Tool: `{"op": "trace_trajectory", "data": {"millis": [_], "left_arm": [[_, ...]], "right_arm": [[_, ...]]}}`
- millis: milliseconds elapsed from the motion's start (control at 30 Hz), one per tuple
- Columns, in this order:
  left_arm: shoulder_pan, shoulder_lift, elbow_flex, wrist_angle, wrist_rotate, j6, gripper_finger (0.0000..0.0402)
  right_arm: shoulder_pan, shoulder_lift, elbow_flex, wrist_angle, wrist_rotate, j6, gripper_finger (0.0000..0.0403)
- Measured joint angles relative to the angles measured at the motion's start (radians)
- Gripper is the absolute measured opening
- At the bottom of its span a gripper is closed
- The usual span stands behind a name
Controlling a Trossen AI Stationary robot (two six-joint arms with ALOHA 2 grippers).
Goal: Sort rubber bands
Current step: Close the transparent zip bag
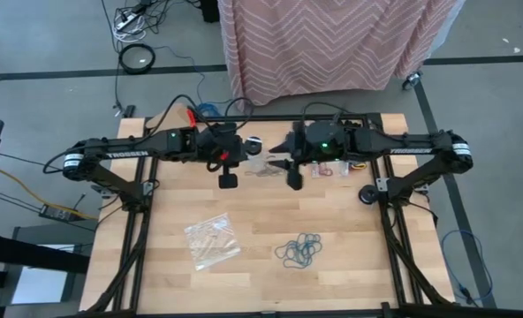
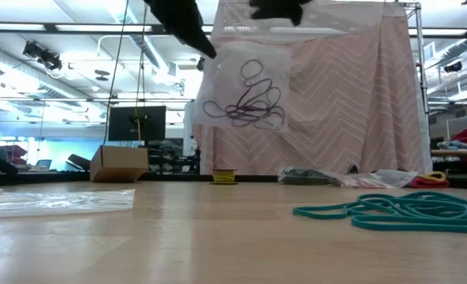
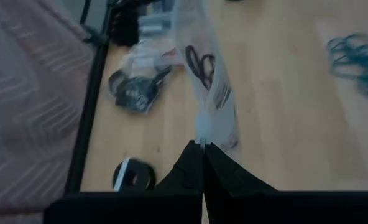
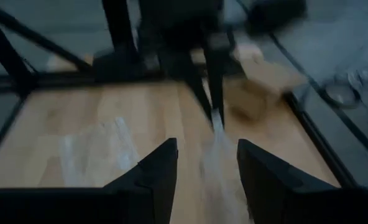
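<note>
A clear plastic bag (image 2: 245, 87) with black rubber bands (image 2: 248, 101) inside hangs high over the far middle of the table. My left gripper (image 3: 202, 152) is shut on it. My right gripper (image 4: 206, 165) faces it from the right, open, and the bag's loose film (image 4: 218, 146) hangs below its fingers. A heap of teal rubber bands (image 1: 299, 250) lies on the wood at the near right. Red and yellow bands (image 1: 329, 168) lie under the right arm. My left gripper pinches the bag's thin edge (image 3: 202, 134) between its two shut fingers, slanting down from the table's left. The bag is lifted clear and hangs below the fingers (image 2: 194, 35), with the black bands sagging in its lower part. My right gripper: I cannot tell whether its open fingers touch the film.
An empty clear bag (image 1: 212, 240) lies flat at the near left. A small black round disc (image 3: 134, 176) and a further crumpled bag with dark contents (image 3: 134, 90) sit by the table's far edge. A pink-draped stand (image 2: 336, 102) rises behind the table.
</note>
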Motion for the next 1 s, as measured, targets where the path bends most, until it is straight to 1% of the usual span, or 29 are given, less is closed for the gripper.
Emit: {"op": "trace_trajectory", "data": {"millis": [133,267,433,533,700,867,1000], "left_arm": [[-0.001,0.0,0.0,0.033,0.064,0.0,0.0001],[-0.01,0.0,0.0,0.025,0.097,0.0,0.0001],[-0.021,0.0,0.0,0.01,0.144,0.0,0.0001],[-0.027,0.0,0.0,0.013,0.146,0.0,0.0001],[-0.027,0.0,0.0,0.058,0.168,0.0,0.0001],[-0.027,0.0,0.0,0.086,0.168,0.0,0.0001],[-0.027,0.0,0.0,0.083,0.168,0.0,0.0001]], "right_arm": [[0.001,0.076,0.0,0.062,-0.049,-0.05,0.0155],[0.002,0.129,-0.001,0.072,-0.049,-0.057,0.0155],[0.001,0.144,-0.001,0.093,-0.049,-0.058,0.0154],[-0.004,0.146,-0.001,0.112,-0.05,-0.059,0.0151],[-0.008,0.146,-0.001,0.112,-0.067,-0.059,0.0146],[-0.007,0.146,-0.001,0.116,-0.071,-0.058,0.0121],[-0.005,0.146,-0.001,0.117,-0.069,-0.057,0.0083]]}}
